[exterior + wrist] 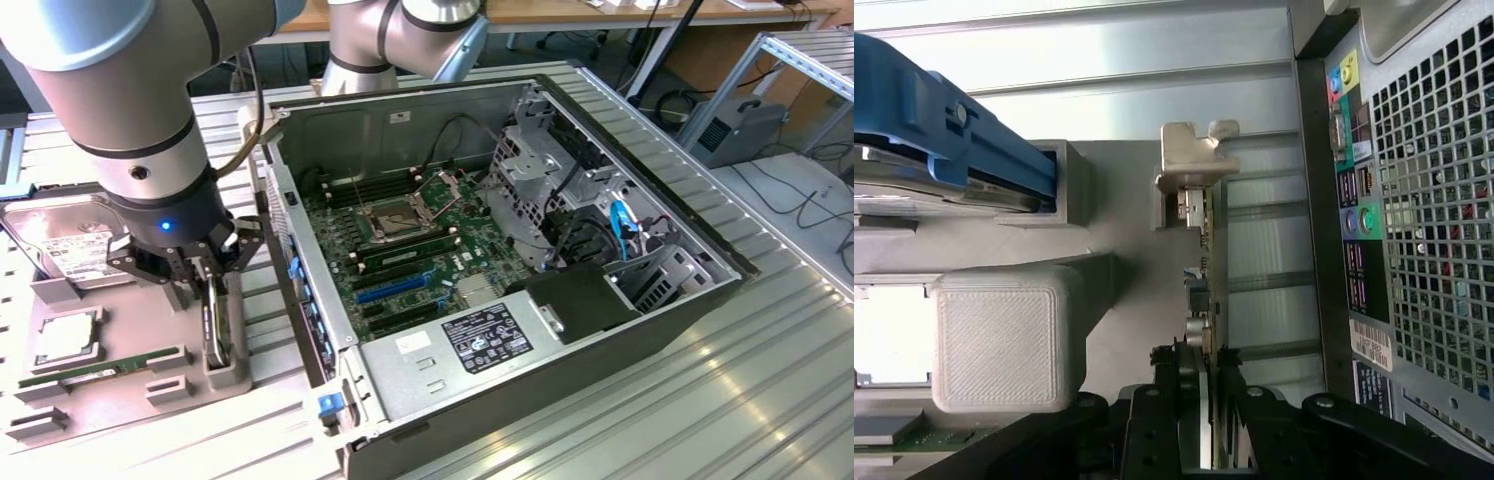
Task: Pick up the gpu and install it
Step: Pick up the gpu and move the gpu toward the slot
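The gpu (218, 335) stands on its edge in a slot of the grey holder tray (147, 310), its silvery bracket (1194, 160) at the far end in the wrist view. The gripper (200, 285) sits down over the card, straddling it. It has clenched. In the exterior view, the open computer case (534, 400) lies at three o'clock from the card, the hard drive (67, 245) at ten, the green memory stick (100, 368) at eight.
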Robot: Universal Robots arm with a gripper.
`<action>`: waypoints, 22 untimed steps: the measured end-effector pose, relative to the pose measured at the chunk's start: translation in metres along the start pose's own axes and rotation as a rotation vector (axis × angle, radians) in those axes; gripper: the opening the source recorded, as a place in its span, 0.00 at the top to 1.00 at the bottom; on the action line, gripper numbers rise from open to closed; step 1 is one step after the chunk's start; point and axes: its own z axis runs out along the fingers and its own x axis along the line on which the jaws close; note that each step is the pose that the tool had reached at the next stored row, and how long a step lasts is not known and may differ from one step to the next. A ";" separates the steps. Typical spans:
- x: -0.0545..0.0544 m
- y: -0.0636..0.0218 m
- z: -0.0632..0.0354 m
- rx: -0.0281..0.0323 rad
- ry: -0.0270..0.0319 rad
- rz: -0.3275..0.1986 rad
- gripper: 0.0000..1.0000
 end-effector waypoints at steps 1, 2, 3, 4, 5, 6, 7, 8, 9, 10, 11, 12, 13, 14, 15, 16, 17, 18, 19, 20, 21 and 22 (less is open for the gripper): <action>0.000 0.0000 0.0000 -0.0010 0.0000 0.000 0.73; 0.000 0.0000 0.0000 -0.0021 0.0002 0.000 0.73; 0.000 0.0000 0.0000 -0.0027 0.0002 0.000 0.73; 0.000 0.0000 0.0000 -0.0028 0.0002 0.000 0.73; 0.000 0.0000 0.0000 -0.0027 0.0003 0.000 0.73; 0.000 0.0000 0.0000 -0.0028 0.0003 0.000 0.73; 0.000 0.0000 0.0000 -0.0027 0.0003 0.000 0.73; 0.000 0.0000 0.0000 -0.0028 0.0003 0.000 0.73; 0.000 0.0000 0.0000 -0.0028 0.0003 0.000 0.73; 0.000 0.0000 0.0000 -0.0027 0.0003 0.000 0.73; 0.000 0.0000 0.0000 -0.0027 0.0003 0.000 0.73; 0.000 0.0000 0.0000 -0.0027 0.0003 0.000 0.73; 0.000 0.0000 0.0000 -0.0027 0.0003 0.000 0.73; 0.000 0.0000 0.0000 -0.0028 0.0001 0.000 0.73; 0.000 0.0000 -0.0002 -0.0028 0.0001 0.000 0.73; 0.000 0.0000 -0.0005 -0.0026 0.0003 0.000 0.73; 0.000 0.0000 -0.0008 -0.0025 0.0003 0.000 0.73; 0.000 0.0000 -0.0011 -0.0025 0.0003 0.000 0.73; 0.000 0.0000 -0.0016 -0.0024 0.0004 0.000 0.73; 0.000 0.0001 -0.0020 -0.0025 0.0003 0.000 0.73; 0.000 0.0001 -0.0023 -0.0025 0.0003 0.000 0.73; 0.000 0.0001 -0.0027 -0.0026 0.0003 0.000 0.73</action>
